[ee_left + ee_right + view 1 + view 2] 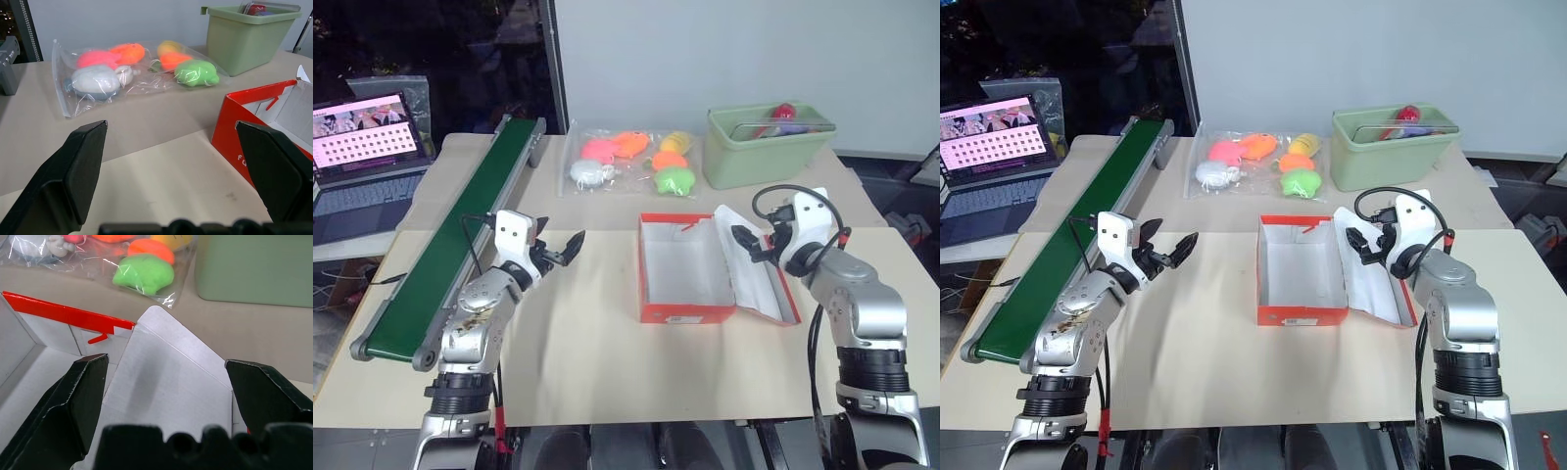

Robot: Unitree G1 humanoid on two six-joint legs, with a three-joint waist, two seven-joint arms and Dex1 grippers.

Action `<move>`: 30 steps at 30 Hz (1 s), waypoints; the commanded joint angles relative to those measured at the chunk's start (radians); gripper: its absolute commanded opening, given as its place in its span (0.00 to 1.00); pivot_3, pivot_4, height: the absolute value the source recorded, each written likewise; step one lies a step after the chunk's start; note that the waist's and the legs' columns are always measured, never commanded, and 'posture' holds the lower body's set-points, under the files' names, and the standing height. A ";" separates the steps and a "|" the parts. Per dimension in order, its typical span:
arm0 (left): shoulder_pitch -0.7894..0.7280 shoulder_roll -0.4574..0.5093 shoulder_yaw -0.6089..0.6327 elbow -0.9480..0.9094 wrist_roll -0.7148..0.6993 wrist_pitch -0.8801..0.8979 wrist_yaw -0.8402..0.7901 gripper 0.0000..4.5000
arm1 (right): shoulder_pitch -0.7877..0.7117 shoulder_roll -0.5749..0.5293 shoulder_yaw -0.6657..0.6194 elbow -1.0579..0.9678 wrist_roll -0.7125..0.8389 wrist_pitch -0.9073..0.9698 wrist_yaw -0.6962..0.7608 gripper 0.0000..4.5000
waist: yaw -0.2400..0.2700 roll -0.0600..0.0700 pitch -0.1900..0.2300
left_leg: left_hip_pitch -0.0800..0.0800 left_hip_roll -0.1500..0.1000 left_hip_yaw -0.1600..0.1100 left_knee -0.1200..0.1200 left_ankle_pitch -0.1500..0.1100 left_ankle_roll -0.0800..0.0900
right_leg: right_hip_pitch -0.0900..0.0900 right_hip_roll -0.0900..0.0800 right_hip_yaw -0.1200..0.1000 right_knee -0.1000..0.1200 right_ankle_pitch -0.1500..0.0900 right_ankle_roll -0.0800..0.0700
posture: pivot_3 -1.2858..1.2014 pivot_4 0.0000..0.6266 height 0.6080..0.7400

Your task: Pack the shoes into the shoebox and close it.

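Observation:
The red-orange shoebox [687, 313] lies open in the middle of the table, and its white inside holds nothing. Its hinged lid [759, 279] leans out to the right. The shoes are out of view. My left gripper [560, 236] hovers open to the left of the box, pointing toward it, with nothing between its fingers. My right gripper [747, 245] hovers open over the lid, also holding nothing. In the right wrist view the lid [166, 382] and the box's red back wall [63, 313] lie just beyond the black fingers [83, 396].
A clear bag of colourful plush toys [631, 162] lies behind the box. A pale green bin [769, 147] stands at the back right. A green conveyor belt [460, 245] runs along the table's left side, with a laptop [367, 147] beyond it.

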 commanded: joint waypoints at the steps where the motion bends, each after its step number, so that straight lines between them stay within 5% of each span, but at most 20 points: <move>1: 0.011 0.015 0.024 -0.024 0.013 -0.027 0.012 1.00 | -0.016 0.010 0.006 -0.079 0.005 -0.013 -0.003 1.00 | 0.000 0.000 0.000 | 0.000 0.000 0.000 0.000 0.000 0.000 | 0.000 0.000 0.000 0.000 0.000 0.000 | 0.52 0.24 0.92; 13: 0.133 0.252 0.272 0.031 -0.035 -0.011 -0.057 1.00 | -0.027 -0.070 0.302 -0.335 0.286 0.076 0.531 1.00 | -0.002 0.000 0.000 | 0.001 0.001 -0.001 0.000 0.000 0.000 | 0.000 0.001 -0.001 -0.001 0.000 0.000 | 0.52 0.24 0.92; 30: 0.219 0.342 0.358 0.075 -0.054 -0.004 -0.105 1.00 | -0.101 0.067 0.321 -0.204 0.108 -0.008 0.296 1.00 | 0.001 0.000 0.001 | 0.001 0.002 0.000 0.000 0.000 0.000 | -0.001 0.000 -0.002 0.000 0.000 -0.001 | 0.52 0.24 0.92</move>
